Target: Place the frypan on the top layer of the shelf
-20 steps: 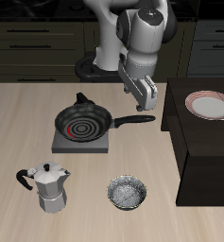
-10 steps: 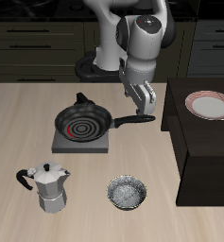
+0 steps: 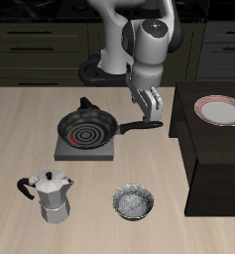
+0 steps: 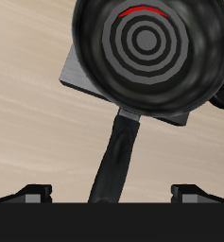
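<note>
The frypan (image 3: 88,130) is a round black shallow pan resting on the grey square burner plate (image 3: 85,149), its long straight handle (image 3: 139,126) reaching toward the shelf (image 3: 216,149). In the wrist view the frypan (image 4: 151,52) fills the frame and its handle (image 4: 116,161) runs between my two fingertips. My gripper (image 3: 149,107) hangs open just above the end of the handle, fingers apart and touching nothing. The shelf is a large dark blocky unit with a flat top beside the pan.
A red-rimmed white plate (image 3: 219,109) lies on the shelf's top. A silvery moka pot (image 3: 53,194) and a small metal bowl (image 3: 134,202) stand nearer the table's front edge. Dark drawer cabinets (image 3: 40,40) run behind the table.
My gripper has swung around and come down a little over the handle's end. The frypan has not moved.
</note>
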Controlling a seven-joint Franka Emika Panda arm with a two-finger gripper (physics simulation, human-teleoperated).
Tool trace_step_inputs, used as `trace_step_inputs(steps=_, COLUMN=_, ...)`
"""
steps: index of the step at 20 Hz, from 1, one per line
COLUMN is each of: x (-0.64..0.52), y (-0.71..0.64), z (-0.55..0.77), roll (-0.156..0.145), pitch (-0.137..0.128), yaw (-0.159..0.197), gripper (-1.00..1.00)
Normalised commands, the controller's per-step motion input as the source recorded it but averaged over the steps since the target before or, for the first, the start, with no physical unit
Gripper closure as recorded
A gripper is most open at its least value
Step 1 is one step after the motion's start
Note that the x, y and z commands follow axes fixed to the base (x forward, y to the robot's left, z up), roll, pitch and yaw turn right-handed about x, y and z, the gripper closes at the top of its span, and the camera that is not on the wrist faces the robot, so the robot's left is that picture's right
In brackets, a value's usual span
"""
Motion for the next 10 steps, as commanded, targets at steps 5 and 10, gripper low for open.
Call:
trace_step_inputs(steps=5, x=0.03, y=0.01, z=-0.14, roll=0.005, pitch=0.021, yaw=-0.015, gripper=-1.00)
trace_step_inputs(steps=10, x=-0.04, y=0.04, z=-0.12, roll=0.003, pitch=0.003, yaw=0.018, gripper=-1.00)
